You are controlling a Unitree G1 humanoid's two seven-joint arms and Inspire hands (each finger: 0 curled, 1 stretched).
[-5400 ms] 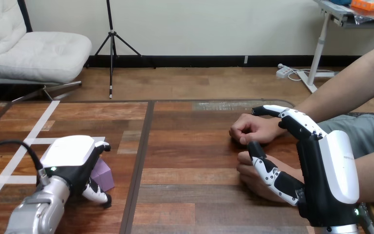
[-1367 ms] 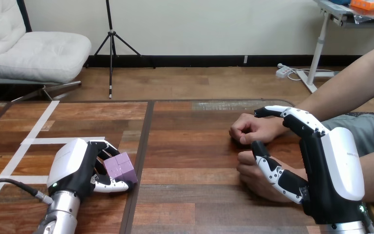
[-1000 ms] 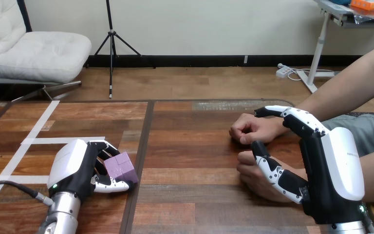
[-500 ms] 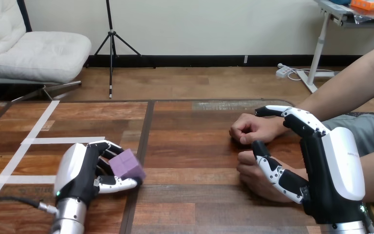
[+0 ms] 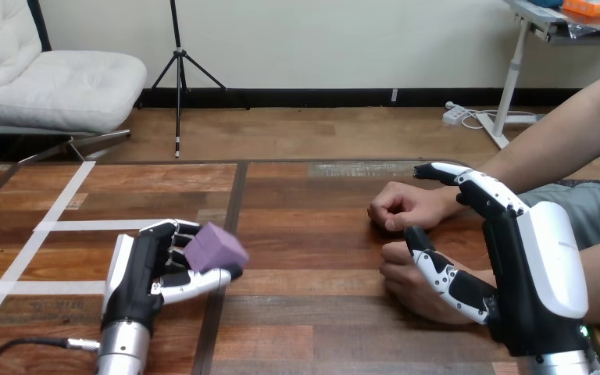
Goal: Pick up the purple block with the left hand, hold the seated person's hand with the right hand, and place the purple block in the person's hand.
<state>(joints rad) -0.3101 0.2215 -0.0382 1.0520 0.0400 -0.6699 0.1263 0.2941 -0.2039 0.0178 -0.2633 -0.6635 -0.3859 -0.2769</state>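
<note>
Dark wooden planks make up the bench (image 5: 305, 234), with white tape lines (image 5: 62, 207) crossing its left part. Toward the front left, the left hand (image 5: 144, 269) lies palm-side turned to the right, its fingers (image 5: 173, 230) curled over the far side of the purple block (image 5: 215, 248) and its thumb (image 5: 195, 283) stretched underneath. The block sits pinched between them, tilted with one corner up, clear of the wood as far as can be seen.

At the bench's right side two of the person's hands rest close together: the person's farther hand (image 5: 398, 207) loosely closed, and the person's nearer hand (image 5: 402, 291) just in front of it. The right hand (image 5: 527, 266) stands on edge beside them, white back to the right. Its fingers (image 5: 476, 187) reach out nearly straight above the farther wrist, and its thumb (image 5: 437, 275) hovers well above the nearer hand, not wrapped round it.
</note>
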